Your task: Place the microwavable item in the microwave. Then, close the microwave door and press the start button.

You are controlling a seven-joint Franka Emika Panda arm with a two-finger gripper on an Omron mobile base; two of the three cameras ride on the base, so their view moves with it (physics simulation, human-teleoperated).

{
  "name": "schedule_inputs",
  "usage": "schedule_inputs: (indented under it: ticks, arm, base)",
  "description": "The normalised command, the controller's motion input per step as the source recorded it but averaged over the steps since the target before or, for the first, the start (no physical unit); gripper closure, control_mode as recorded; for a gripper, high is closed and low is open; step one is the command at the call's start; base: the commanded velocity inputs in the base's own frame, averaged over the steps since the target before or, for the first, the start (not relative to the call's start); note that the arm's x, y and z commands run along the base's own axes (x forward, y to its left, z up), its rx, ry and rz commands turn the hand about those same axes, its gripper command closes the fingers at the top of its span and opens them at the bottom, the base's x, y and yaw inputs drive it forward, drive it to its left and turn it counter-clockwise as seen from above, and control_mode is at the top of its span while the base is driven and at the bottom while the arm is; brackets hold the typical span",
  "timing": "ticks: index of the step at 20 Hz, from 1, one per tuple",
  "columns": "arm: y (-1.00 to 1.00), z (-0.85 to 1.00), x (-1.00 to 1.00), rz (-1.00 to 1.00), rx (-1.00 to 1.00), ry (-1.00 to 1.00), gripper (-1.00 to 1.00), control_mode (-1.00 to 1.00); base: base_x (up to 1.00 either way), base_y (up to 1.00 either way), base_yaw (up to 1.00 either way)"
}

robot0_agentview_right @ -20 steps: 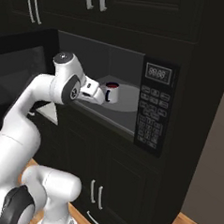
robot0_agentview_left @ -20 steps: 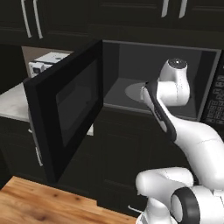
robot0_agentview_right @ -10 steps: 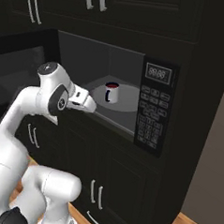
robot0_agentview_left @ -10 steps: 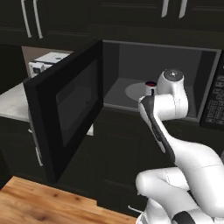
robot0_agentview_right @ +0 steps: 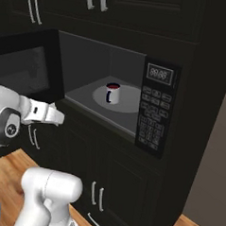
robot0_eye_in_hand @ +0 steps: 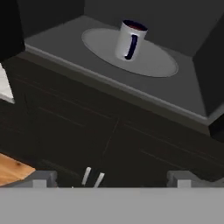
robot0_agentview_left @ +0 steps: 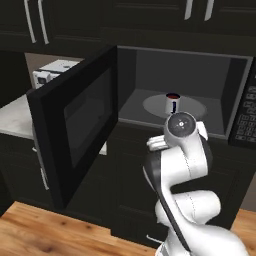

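Now, in the left base view, the mug [robot0_agentview_left: 172, 103] stands upright on the round turntable [robot0_agentview_left: 152, 106] inside the microwave [robot0_agentview_left: 220, 85]. The door [robot0_agentview_left: 75, 125] hangs wide open to the left. The white arm [robot0_agentview_left: 180, 160] bends up in front of the dark cabinets, below the microwave opening. A white machine [robot0_agentview_left: 50, 73] sits on the pale tabletop [robot0_agentview_left: 15, 116] behind the door.

In the right base view, the mug [robot0_agentview_right: 112, 93] is on the turntable [robot0_agentview_right: 130, 101], with its blue handle turned to the front. The keypad [robot0_agentview_right: 151, 123] is on the right side of the microwave [robot0_agentview_right: 90, 52]. The pincer [robot0_agentview_right: 57, 117] is outside, low and to the left of the opening, well apart from the mug. You cannot tell here if it is open or closed.

In the hand view, the mug [robot0_eye_in_hand: 130, 40] is up near the top, on the turntable [robot0_eye_in_hand: 157, 61], a bit tilted because the camera is tilted. Two grey finger tips [robot0_eye_in_hand: 43, 178] sit far apart at the bottom, so the pincer [robot0_eye_in_hand: 111, 180] is open and holds nothing
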Motion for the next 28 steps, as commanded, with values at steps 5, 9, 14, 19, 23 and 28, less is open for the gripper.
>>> schedule_inputs:
  ticks: [5, 9, 14, 19, 23, 28]
  arm:
    - [0.45, -0.27, -0.8, 0.13, -0.29, -0.15, -1.0, -1.0]
    - [0.46, -0.04, -0.57, 0.13, -0.29, -0.21, -1.0, -1.0]
    - [0.28, -0.02, -0.32, 0.22, -0.22, -0.22, -1.0, -1.0]
    - [0.31, 0.0, -0.35, 0.28, -0.23, -0.21, -1.0, -1.0]
    - [0.55, 0.0, -0.19, 0.27, -0.25, -0.2, -1.0, -1.0]
    - [0.79, 0.0, -0.21, 0.2, -0.18, -0.13, -1.0, -1.0]
  base:
    - [0.0, 0.0, 0.0]
    - [0.0, 0.0, 0.0]
    - [0.0, 0.0, 0.0]
    - [0.0, 0.0, 0.0]
    - [0.0, 0.0, 0.0]
    - [0.0, 0.0, 0.0]
